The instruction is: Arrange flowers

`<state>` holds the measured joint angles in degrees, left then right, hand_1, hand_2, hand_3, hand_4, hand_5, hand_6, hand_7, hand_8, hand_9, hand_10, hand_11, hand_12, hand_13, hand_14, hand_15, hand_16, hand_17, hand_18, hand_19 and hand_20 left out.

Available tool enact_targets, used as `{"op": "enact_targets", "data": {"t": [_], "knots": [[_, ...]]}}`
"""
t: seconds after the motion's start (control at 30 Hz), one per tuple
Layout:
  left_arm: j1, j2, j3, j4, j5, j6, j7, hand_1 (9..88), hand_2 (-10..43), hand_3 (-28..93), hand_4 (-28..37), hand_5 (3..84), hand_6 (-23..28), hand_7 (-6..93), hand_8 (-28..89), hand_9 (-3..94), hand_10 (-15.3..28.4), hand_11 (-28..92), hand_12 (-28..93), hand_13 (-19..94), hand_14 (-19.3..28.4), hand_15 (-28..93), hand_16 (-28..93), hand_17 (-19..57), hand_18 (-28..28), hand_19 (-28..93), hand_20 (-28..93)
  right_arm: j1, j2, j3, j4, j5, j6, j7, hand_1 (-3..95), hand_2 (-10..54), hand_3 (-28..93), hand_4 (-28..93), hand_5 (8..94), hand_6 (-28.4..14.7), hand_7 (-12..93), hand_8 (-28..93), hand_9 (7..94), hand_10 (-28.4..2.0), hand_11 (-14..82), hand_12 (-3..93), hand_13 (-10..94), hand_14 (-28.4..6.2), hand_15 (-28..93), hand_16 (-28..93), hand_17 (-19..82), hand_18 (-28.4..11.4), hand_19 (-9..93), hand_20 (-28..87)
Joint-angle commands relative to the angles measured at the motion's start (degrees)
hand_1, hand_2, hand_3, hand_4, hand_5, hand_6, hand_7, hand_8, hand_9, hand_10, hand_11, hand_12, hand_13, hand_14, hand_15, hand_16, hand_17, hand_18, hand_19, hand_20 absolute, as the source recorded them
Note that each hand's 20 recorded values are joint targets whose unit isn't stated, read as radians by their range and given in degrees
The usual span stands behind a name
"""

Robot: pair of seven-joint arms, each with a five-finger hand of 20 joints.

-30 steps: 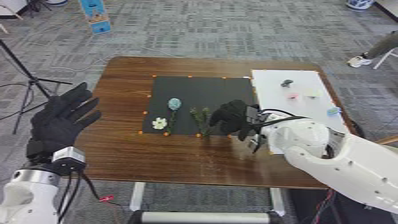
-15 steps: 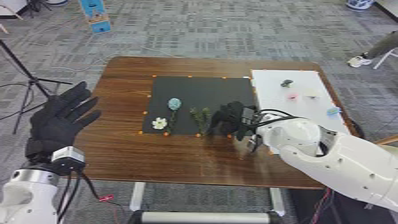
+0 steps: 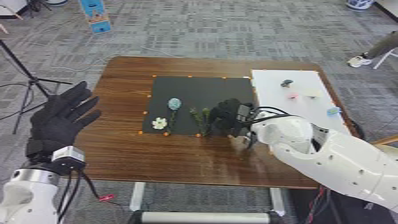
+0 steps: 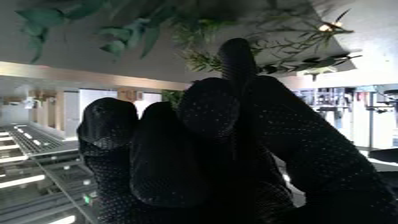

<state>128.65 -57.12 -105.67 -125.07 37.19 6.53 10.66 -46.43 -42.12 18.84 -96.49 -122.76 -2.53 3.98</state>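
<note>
My left hand (image 3: 64, 114) is open beyond the table's left edge. On the black mat (image 3: 204, 87), a blue flower head (image 3: 174, 104) tops a thin stem, and a white flower (image 3: 159, 123) lies below it to the left. Green sprigs (image 3: 196, 117) are beside them, close to the left side of my right hand (image 3: 227, 115), which is over the mat's lower right part. In the right wrist view, narrow-leaved greenery (image 4: 202, 59) appears close to my right hand (image 4: 209, 112), with rounder leaves (image 4: 124, 35) farther off. Whether the hand grips a stem is unclear.
A white sheet (image 3: 289, 105) on the table's right side bears a dark item (image 3: 287, 83), a pink flower (image 3: 293, 95), a pale yellow one (image 3: 312, 93) and a light blue one (image 3: 333, 111). My right forearm crosses its near part.
My right hand has shifted slightly left, and its forearm has swung a little toward the near edge. The left hand has stayed in place.
</note>
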Motion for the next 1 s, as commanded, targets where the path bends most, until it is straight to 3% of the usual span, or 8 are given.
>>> {"op": "enact_targets", "data": {"t": [0.03, 0.6, 1.0], "knots": [[0.31, -0.57, 0.12, -0.43, -0.32, -0.74, -0.01, 19.4, -7.1, 72, -28.3, 33.0, 3.7, 19.9, -9, 25.2, 11.0, 20, 18, 21, 13.2, 26, 4, -10.1, 22.0, 43, 12, 1.43, -2.75, 0.60, 0.97, -0.92, 1.06, 0.81, 23.9, 20.0, 93, -13, 57.4, 3.9, 18, -14, 76.7, -11.1, 68.3, 34.7, 76, -10.0, 92, 39, 39, -24.0, 93, 50], [0.40, -0.78, -0.05, -0.38, -0.19, -1.07, -0.62, 19.3, -7.1, 72, -28.3, 33.1, 3.7, 20.0, -9, 25.3, 11.1, 20, 19, 21, 13.1, 26, 4, -10.1, 22.0, 43, 12, 0.71, -2.90, 2.42, 2.04, -1.26, -0.97, 4.41, 23.6, 19.3, 93, -12, 57.3, 3.7, 17, -14, 76.8, -11.2, 68.3, 34.8, 76, -10.2, 92, 39, 39, -23.8, 93, 51], [0.69, -0.76, -0.18, -0.48, -0.20, -1.56, -0.78, 19.5, -6.3, 72, -28.3, 33.1, 3.8, 19.9, -9, 25.3, 11.1, 20, 19, 21, 13.3, 26, 4, -10.1, 21.9, 43, 12, 0.14, -1.45, 2.87, 1.12, -1.21, -2.93, 4.31, 24.2, 12.2, 89, -15, 57.4, 3.3, 17, -13, 76.8, -11.2, 68.2, 34.8, 76, -10.0, 92, 39, 39, -23.8, 93, 51]]}}
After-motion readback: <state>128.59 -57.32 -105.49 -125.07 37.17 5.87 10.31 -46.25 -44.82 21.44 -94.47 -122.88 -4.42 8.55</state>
